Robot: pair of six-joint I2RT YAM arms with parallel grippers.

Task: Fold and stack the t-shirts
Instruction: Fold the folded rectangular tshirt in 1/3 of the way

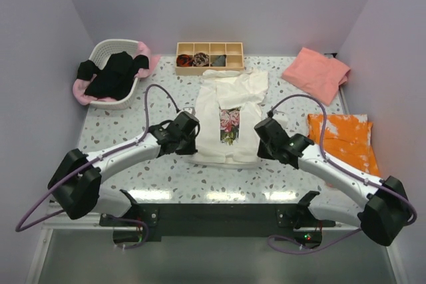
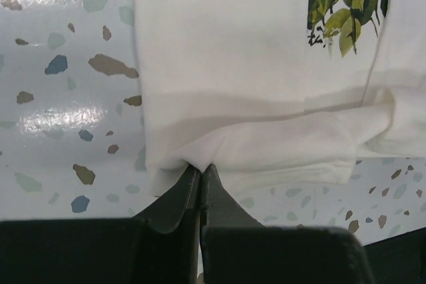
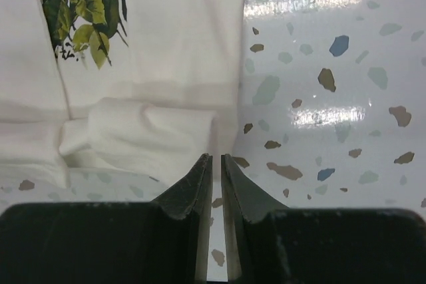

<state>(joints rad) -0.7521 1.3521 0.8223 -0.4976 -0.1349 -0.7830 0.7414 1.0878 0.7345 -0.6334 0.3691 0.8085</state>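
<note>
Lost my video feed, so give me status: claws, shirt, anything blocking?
Left claw shut on cream-white t-shirt at its near hem. Right claw slightly open, off the cloth, beside hem corner. Wooden tray close behind collar.

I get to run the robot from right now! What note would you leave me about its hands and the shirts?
Left gripper: shut, pinching the near left hem of the cream-white t-shirt.
Right gripper: slightly open, empty, beside that shirt's near right corner.
Other shirts: salmon-pink t-shirt at the far right, orange t-shirt at the near right, black t-shirt and light pink t-shirt in the white basket.
Done: the cream-white one seems to have its sides folded in.
Left: finish that fold, fold the basket shirts, stack them all.
</note>
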